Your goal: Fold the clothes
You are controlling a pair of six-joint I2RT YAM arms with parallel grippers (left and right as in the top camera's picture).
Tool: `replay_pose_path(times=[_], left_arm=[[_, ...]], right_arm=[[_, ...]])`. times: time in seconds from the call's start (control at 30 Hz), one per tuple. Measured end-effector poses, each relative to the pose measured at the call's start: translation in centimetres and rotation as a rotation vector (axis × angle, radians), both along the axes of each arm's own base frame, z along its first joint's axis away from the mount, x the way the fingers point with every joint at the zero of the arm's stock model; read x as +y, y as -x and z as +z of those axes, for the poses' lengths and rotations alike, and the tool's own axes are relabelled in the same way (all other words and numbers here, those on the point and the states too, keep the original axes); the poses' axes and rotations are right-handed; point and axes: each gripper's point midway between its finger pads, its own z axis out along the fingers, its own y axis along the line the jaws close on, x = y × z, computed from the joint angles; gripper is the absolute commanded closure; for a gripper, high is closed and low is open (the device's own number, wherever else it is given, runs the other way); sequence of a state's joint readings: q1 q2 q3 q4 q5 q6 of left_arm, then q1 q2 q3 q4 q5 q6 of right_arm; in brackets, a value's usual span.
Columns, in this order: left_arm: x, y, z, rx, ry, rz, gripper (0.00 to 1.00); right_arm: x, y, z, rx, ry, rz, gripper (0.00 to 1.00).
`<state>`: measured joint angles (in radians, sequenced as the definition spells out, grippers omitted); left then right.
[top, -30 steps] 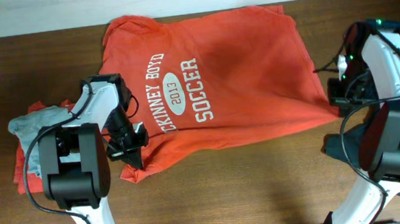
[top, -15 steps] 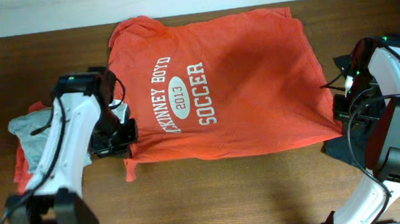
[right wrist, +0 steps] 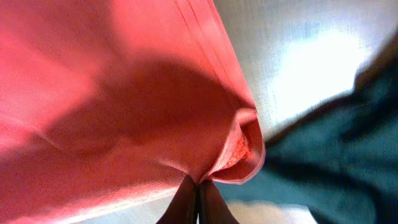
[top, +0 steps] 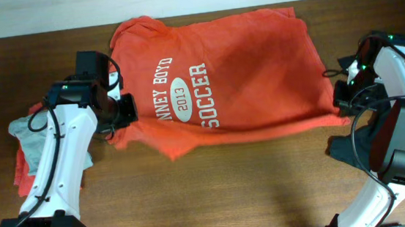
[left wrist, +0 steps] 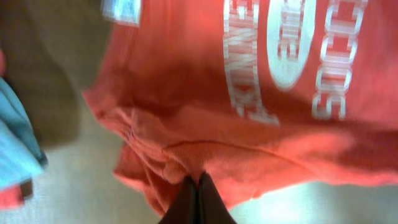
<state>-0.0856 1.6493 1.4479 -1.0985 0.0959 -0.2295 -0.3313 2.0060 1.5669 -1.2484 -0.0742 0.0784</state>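
You have the orange T-shirt (top: 257,64) lying spread over the back half of the worktop (top: 254,197), print side up, with its white lettering (top: 204,91) and oval logo (top: 184,97) sitting left of the middle. Your left gripper (left wrist: 198,182) is clamped on a bunched fold at the shirt's left edge, its jaws pressed together with cloth pinched between them, and the fabric around the grip is creased and gathered. Your right gripper (right wrist: 198,185) is clamped on the shirt's near right corner, where the hem curls into a small loop just above the tips. Between the two grips the near edge of the shirt sags into a loose point on the worktop. At the far left a grey garment (top: 31,134) lies on top of a red garment (top: 21,173), just beside your left arm and close to the shirt. A dark garment (right wrist: 323,155) lies on the worktop beneath your right gripper, next to the held corner
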Motion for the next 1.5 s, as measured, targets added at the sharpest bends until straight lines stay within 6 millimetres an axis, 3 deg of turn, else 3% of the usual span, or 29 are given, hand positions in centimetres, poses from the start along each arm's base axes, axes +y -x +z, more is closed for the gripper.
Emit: replay_pose_path(times=[0.33, 0.57, 0.8, 1.07, 1.13, 1.2, 1.27, 1.5], left_arm=[[1.3, -4.5, 1.5, -0.19, -0.064, 0.066, 1.0], [1.6, -7.1, -1.1, -0.203, -0.088, 0.08, 1.0], [2.1, -9.4, -4.0, -0.206, -0.127, 0.096, 1.0], [3.1, -11.6, -5.4, -0.256, -0.184, 0.129, 0.98], [3.2, -11.9, -5.5, -0.263, -0.188, 0.132, 0.88], [3.2, -12.1, -5.4, -0.273, -0.189, 0.138, 0.64], [3.3, -12.2, -5.4, -0.277, -0.193, 0.142, 0.42], [3.4, -11.8, -5.6, -0.259, -0.199, 0.143, 0.37]], right_arm=[[0.5, -8.1, 1.1, -0.325, 0.006, 0.051, 0.96], [2.6, -13.6, 2.7, -0.535, 0.042, 0.131, 0.96], [2.4, -16.1, 4.0, -0.646, 0.072, 0.143, 0.96], [2.2, -16.7, 4.3, -0.674, 0.081, 0.145, 0.89], [2.2, -16.9, 4.0, -0.675, 0.082, 0.148, 0.78], [2.2, -16.9, 3.2, -0.66, 0.078, 0.146, 0.56], [2.2, -16.8, 2.4, -0.645, 0.076, 0.155, 0.49], [2.2, -16.6, 1.3, -0.619, 0.068, 0.152, 0.49]])
